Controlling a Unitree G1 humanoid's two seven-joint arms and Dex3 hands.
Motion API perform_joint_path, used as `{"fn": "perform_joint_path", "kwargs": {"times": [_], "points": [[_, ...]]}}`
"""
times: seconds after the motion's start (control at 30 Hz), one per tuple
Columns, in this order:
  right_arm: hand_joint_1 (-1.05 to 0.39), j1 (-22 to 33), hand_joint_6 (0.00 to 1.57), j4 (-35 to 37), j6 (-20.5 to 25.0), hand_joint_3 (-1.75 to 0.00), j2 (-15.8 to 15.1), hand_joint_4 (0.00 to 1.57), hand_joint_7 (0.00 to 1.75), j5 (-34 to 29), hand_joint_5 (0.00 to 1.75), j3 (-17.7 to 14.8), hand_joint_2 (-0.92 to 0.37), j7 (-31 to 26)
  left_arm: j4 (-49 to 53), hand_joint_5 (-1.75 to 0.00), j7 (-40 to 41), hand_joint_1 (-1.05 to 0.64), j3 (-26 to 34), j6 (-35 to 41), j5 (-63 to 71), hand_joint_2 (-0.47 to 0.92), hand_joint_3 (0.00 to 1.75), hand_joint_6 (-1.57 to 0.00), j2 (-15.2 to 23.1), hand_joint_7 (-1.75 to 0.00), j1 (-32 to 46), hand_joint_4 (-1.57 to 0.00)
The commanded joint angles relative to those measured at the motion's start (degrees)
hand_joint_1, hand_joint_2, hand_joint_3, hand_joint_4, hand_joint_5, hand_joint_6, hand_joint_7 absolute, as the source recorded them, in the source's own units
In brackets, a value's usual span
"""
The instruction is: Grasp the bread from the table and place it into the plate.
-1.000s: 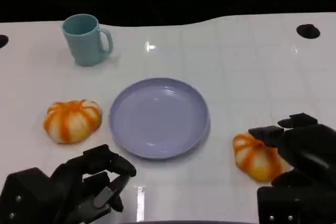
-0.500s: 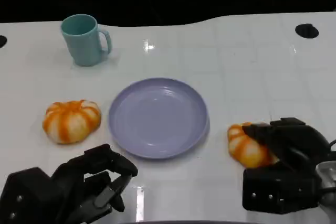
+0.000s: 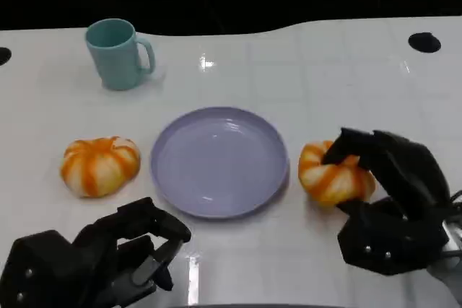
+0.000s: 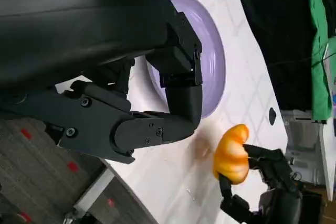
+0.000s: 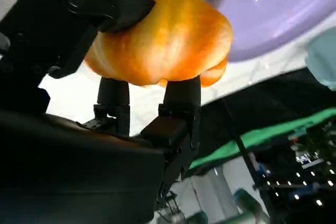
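Since a moment ago we have closed our right hand around the bread and carried it leftward, so it now hangs just beside the plate rim rather than resting farther out on the white surface; the grasp looks done, and we judge only the move over the plate and the release remain. The bread is a rounded, ribbed orange-and-cream roll, soft-looking; the plate is smooth, glossy lavender. Our left hand holds nothing, fingers curled loosely near the surface edge.

Teal mug upright, far left on white table.
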Motion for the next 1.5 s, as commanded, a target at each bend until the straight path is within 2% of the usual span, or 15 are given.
{"fn": "perform_joint_path", "kwargs": {"times": [0.03,0.33,0.57,0.7,0.8,1.03,1.07,1.13,1.2,1.27,1.3,1.33,1.4,1.43,1.5], "points": [[-0.07,-1.2,0.73,-1.4,-3.0,-1.41,0.5,0.98,1.75,2.2,1.75,-1.3,-0.30,-1.4,0.1,-1.75,0.5,-0.41,0.2,-0.3,0.4,0.92,0.47,-0.66,0.3,-1.28,0.0,-0.66],[-0.04,-0.6,0.73,-9.9,0.0,-1.47,4.2,0.96,1.75,8.1,1.75,-1.1,-0.28,6.8,0.0,-1.75,0.8,-0.39,0.0,0.2,0.6,0.91,0.47,-0.66,0.1,-1.29,0.0,-0.67],[-0.05,-4.4,0.73,-8.0,1.4,-1.54,8.0,0.95,1.75,7.3,1.75,1.0,-0.23,9.3,0.4,-1.75,0.6,-0.38,0.0,-0.2,0.1,0.91,0.48,-0.65,-0.1,-1.30,0.0,-0.66],[-0.06,-8.2,0.72,-3.7,1.5,-1.48,10.3,0.94,1.75,6.5,1.75,2.8,-0.26,9.9,0.6,-1.75,0.5,-0.38,-0.1,-0.4,0.3,0.91,0.49,-0.64,-0.1,-1.30,0.0,-0.67],[-0.06,-11.9,0.72,2.5,-0.3,-1.47,11.9,0.94,1.75,5.7,1.75,3.9,-0.27,8.3,0.8,-1.75,0.6,-0.37,-0.2,-0.5,0.3,0.91,0.49,-0.63,-0.2,-1.30,0.0,-0.66],[-0.09,-19.5,0.71,17.0,-0.2,-1.43,15.6,0.93,1.75,4.4,1.75,4.9,-0.28,4.5,0.9,-1.75,0.8,-0.38,-0.7,-1.1,0.7,0.90,0.50,-0.64,-0.6,-1.31,0.2,-0.66],[-0.08,-20.1,0.72,18.6,-0.4,-1.43,16.0,0.93,1.68,4.6,1.75,4.8,-0.27,4.4,0.9,-1.75,0.8,-0.38,-0.7,-1.1,0.7,0.91,0.50,-0.64,-0.6,-1.31,0.3,-0.66],[-0.07,-21.1,0.78,21.3,-0.6,-1.42,16.6,0.91,1.42,5.8,1.75,4.2,-0.27,5.0,0.8,-1.75,1.0,-0.38,-0.9,-1.1,0.9,0.91,0.51,-0.64,-0.6,-1.31,0.4,-0.67],[-0.07,-21.6,0.81,22.4,-0.1,-1.33,16.9,0.85,1.16,6.8,1.75,3.8,-0.30,6.5,1.0,-1.75,1.1,-0.38,-1.1,-1.4,1.3,0.90,0.51,-0.64,-0.6,-1.31,0.4,-0.67],[-0.15,-21.5,0.74,21.6,1.7,-0.98,16.6,0.66,0.64,7.5,1.30,4.1,-0.48,10.1,1.1,-1.75,1.0,-0.38,-1.2,-1.8,1.4,0.90,0.51,-0.63,-0.7,-1.32,0.5,-0.66],[-0.22,-21.4,0.68,20.7,2.4,-0.78,16.1,0.52,0.40,7.5,1.02,4.6,-0.58,12.3,1.1,-1.75,1.0,-0.38,-1.2,-1.8,1.4,0.90,0.52,-0.64,-0.8,-1.32,0.6,-0.66],[-0.27,-21.2,0.62,20.0,2.8,-0.62,15.7,0.44,0.26,7.4,0.79,5.0,-0.67,14.0,1.0,-1.75,1.1,-0.38,-1.2,-1.7,1.3,0.90,0.52,-0.64,-0.8,-1.32,0.7,-0.66],[-0.36,-20.7,0.52,18.1,3.5,-0.41,14.8,0.32,0.09,6.9,0.50,5.8,-0.80,16.9,0.9,-1.75,1.1,-0.37,-1.3,-1.8,1.3,0.89,0.52,-0.64,-0.8,-1.32,0.8,-0.67],[-0.42,-20.2,0.43,16.6,4.1,-0.31,14.1,0.21,0.05,6.6,0.42,6.3,-0.86,19.1,1.0,-1.75,1.0,-0.37,-1.4,-2.0,1.3,0.89,0.53,-0.64,-0.9,-1.32,0.9,-0.67],[-0.55,-18.8,0.30,12.8,5.4,-0.27,12.7,0.04,0.01,6.8,0.34,7.1,-0.91,23.3,1.0,-1.75,1.0,-0.37,-1.5,-2.3,1.4,0.89,0.53,-0.64,-0.9,-1.32,1.0,-0.66]]}}
